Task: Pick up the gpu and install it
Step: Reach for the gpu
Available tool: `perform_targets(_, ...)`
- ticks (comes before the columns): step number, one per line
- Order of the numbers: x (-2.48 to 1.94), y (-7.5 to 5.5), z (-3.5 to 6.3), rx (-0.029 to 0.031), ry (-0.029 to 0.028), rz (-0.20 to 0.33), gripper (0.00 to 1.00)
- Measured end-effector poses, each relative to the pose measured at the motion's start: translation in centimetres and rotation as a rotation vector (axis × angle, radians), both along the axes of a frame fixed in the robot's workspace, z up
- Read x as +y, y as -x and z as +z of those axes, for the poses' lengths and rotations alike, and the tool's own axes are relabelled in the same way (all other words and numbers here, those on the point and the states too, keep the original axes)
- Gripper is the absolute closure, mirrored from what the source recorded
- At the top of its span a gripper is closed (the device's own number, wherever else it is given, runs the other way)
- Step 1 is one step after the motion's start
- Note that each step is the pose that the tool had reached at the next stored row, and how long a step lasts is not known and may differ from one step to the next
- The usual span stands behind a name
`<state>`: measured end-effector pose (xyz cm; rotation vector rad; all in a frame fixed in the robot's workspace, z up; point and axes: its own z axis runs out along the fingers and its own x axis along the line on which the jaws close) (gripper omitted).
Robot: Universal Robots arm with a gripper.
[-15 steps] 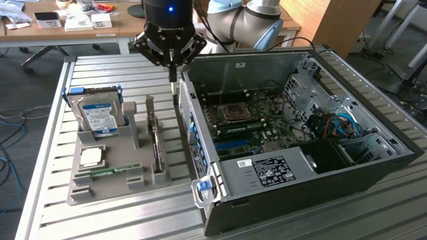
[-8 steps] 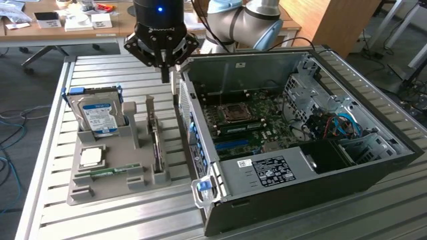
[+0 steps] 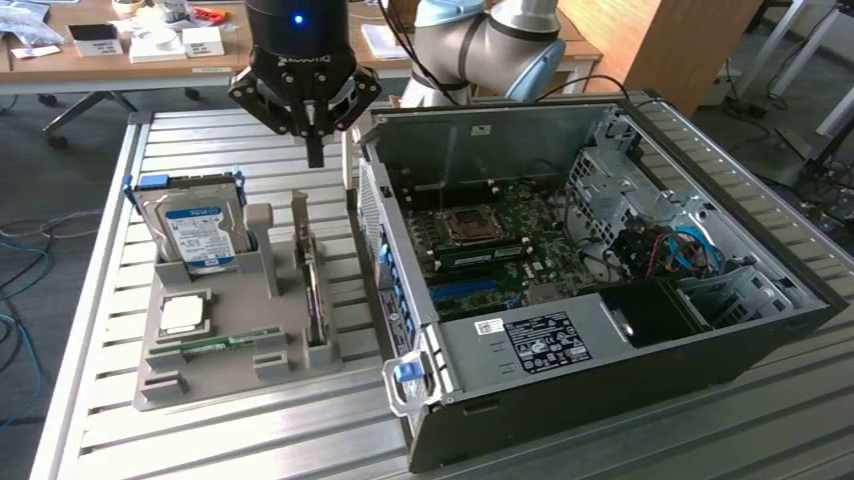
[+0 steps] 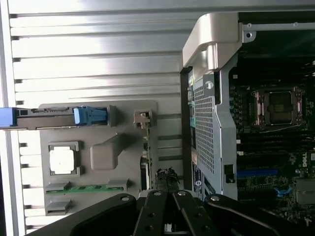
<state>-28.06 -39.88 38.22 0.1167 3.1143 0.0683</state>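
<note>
Several loose cables (image 3: 16,250) trail over the grey floor at the exterior view's left, below a wooden desk (image 3: 80,62) cluttered with small boxes and papers. Next comes the bench (image 3: 227,140), a surface of long ribbed aluminium slats that catches bright glare. On it sits a grey moulded holder (image 3: 227,385). A silver hard drive (image 3: 198,232) with a blue-white label stands upright at the holder's far corner, a square processor chip (image 3: 183,315) lies flat nearer the camera, and a narrow green memory stick (image 3: 214,343) lies just in front of that.

The gpu (image 3: 312,290) stands on edge in a slot along the holder's side nearest the computer, with its silver bracket at the far end. Above that far end hangs the black end effector (image 3: 315,155), its fingers pressed together, gripping nothing and clear of the card. The arm's grey and pale blue joints (image 3: 494,40) rise behind it.

Further right, an open black computer case (image 3: 747,310) lies on the bench just beside the holder, its motherboard (image 3: 507,250) and drive cages exposed. A wooden cabinet (image 3: 667,40) stands behind the case.
</note>
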Motion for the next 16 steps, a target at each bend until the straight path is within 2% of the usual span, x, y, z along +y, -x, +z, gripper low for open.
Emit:
perform_targets(5,0.00,0.65,0.00,0.0000,0.0002,0.000,0.89)
perform_targets(16,0.00,0.73,0.00,0.0001,0.0002,0.000,0.89)
